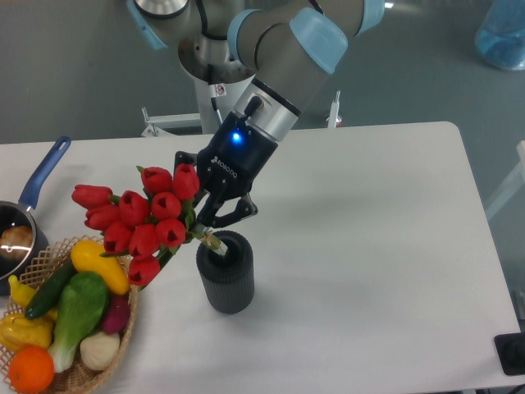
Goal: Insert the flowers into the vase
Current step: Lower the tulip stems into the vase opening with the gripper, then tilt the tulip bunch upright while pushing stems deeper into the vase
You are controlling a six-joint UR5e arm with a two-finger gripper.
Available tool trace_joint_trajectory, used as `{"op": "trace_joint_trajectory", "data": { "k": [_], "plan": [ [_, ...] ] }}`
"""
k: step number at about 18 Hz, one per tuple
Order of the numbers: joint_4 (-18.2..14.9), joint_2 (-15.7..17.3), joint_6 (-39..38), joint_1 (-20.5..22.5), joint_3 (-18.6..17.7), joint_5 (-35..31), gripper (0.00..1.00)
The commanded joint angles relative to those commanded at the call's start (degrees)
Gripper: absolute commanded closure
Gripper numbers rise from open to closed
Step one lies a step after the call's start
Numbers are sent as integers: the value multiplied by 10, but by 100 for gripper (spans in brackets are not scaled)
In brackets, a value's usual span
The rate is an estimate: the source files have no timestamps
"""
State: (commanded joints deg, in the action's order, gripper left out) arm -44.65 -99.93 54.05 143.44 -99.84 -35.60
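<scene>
Tabletop [369, 246]: white, smooth, matte, with a rounded corner at upper right of the frame; its right edge runs diagonally down toward lower right. Behind and beside it, a grey-green floor. A translucent blue object [502, 37] sits at the far upper right corner of the frame, partly cut off. White metal frame pieces [168, 123] show behind the tabletop near the arm's base.

Gripper [212, 228]: black body with a lit blue light, angled down and to the left from the arm [287, 49]. Its fingers are pinched on the stems of the flowers [139, 217], just above the mouth of the vase [225, 271].

Flowers: red tulip buds tilted up and to the left, heads hanging out over the basket; the stem ends reach the vase rim, depth inside not discernible.

Vase: dark grey, ribbed, upright, at centre-left of the frame on bare tabletop.

Lower left: wicker basket [123, 345] holding coloured vegetables. Left edge: saucepan [16, 222] with a blue handle, partly cut off.
</scene>
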Motion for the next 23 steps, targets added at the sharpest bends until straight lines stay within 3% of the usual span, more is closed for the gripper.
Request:
{"op": "trace_joint_trajectory", "data": {
  "k": [16,23],
  "plan": [
    [1,-20,0,16,-35,0,100],
    [4,-31,1,19,-29,4,100]
  ]
}}
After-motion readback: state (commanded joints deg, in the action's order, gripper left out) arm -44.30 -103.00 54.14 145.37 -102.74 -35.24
